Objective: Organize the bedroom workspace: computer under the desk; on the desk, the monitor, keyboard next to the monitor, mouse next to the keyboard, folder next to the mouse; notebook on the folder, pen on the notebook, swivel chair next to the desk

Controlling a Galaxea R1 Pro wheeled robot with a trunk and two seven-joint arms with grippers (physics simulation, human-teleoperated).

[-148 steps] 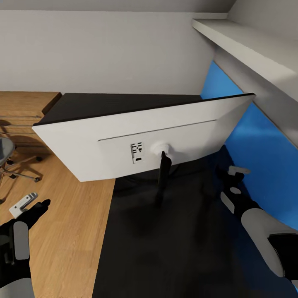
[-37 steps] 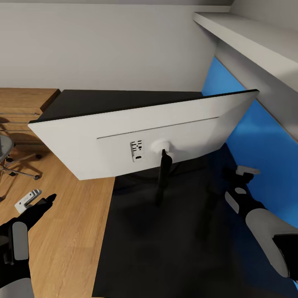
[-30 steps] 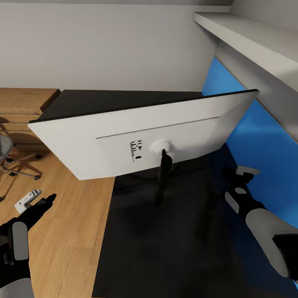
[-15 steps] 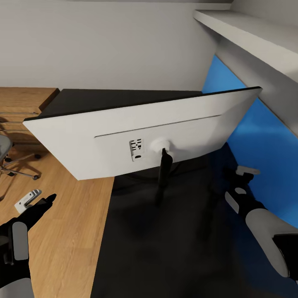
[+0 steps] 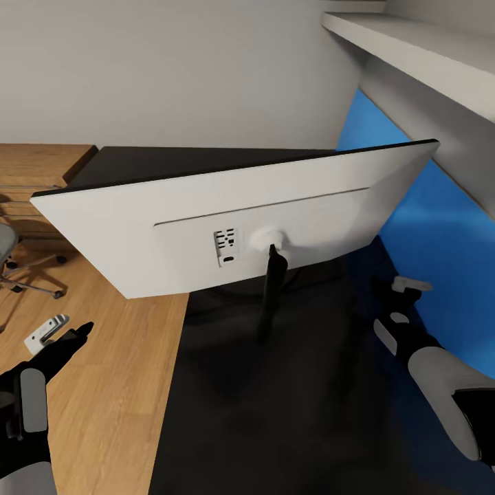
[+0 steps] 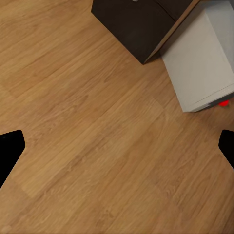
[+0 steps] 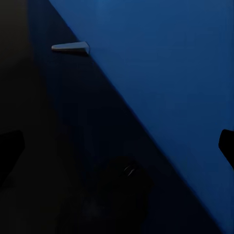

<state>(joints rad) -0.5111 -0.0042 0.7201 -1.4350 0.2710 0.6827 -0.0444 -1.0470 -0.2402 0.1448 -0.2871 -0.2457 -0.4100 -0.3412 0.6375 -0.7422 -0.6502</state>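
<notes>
the monitor (image 5: 172,227) stands on the black bench (image 5: 289,405), its pale back panel toward the head camera and the screen facing the far wall; its long axis runs across the view, the left corner hanging out over the wooden floor (image 5: 117,385) beyond the bench edge, the right corner close under the white shelf (image 5: 412,62) and against the blue wall (image 5: 426,227); the panel leans forward on its thin black stem (image 5: 269,295); the left gripper (image 5: 55,340) hovers over the floor with jaws spread wide and holding nothing; the right gripper (image 5: 407,290) sits above the bench by the blue wall, likewise wide apart and empty in the wrist view; the computer (image 6: 202,53) rests on the floor beside a dark drawer cabinet; the swivel chair (image 5: 14,265) shows at the left edge; the risk, as i judge it: the stem is thin and the panel wide, so a push at either corner could twist or tip it off the bench; the right corner might also snag the shelf.
</notes>
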